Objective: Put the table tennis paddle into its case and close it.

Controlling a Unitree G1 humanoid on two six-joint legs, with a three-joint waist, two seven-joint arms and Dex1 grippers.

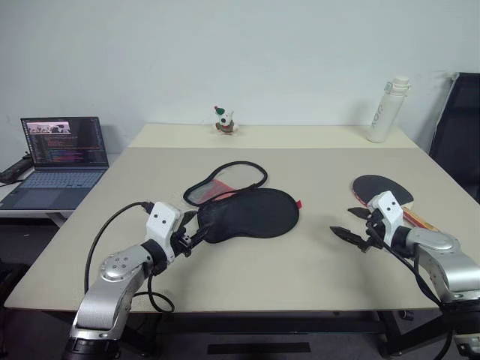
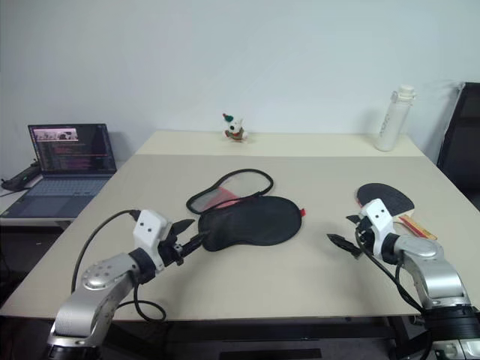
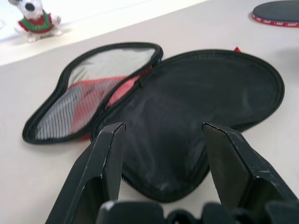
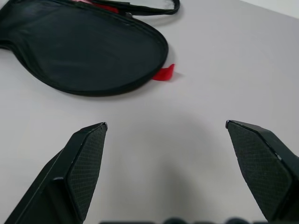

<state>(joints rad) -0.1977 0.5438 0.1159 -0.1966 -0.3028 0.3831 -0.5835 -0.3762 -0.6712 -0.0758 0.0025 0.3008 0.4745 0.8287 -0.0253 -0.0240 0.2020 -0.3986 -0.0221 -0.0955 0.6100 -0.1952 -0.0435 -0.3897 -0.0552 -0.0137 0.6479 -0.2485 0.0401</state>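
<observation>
The case [image 1: 251, 214] lies unzipped and spread flat in the middle of the table. Its black half is nearer to me, and its mesh-and-red half [image 1: 225, 182] lies behind it. A small red tab [image 4: 163, 73] sticks out at its right edge. The table tennis paddle [image 1: 382, 189] rests black face up at the right, its handle [image 1: 418, 220] pointing to the front right. My left gripper [image 1: 196, 229] is open, its fingertips at the narrow end of the black half [image 3: 196, 107]. My right gripper [image 1: 343, 221] is open and empty over bare table between case and paddle.
A laptop [image 1: 64, 150] stands open on a lower desk at the left. A small toy figure [image 1: 223, 120] and a white bottle [image 1: 386, 109] stand along the table's far edge. A black chair [image 1: 459, 135] is at the right.
</observation>
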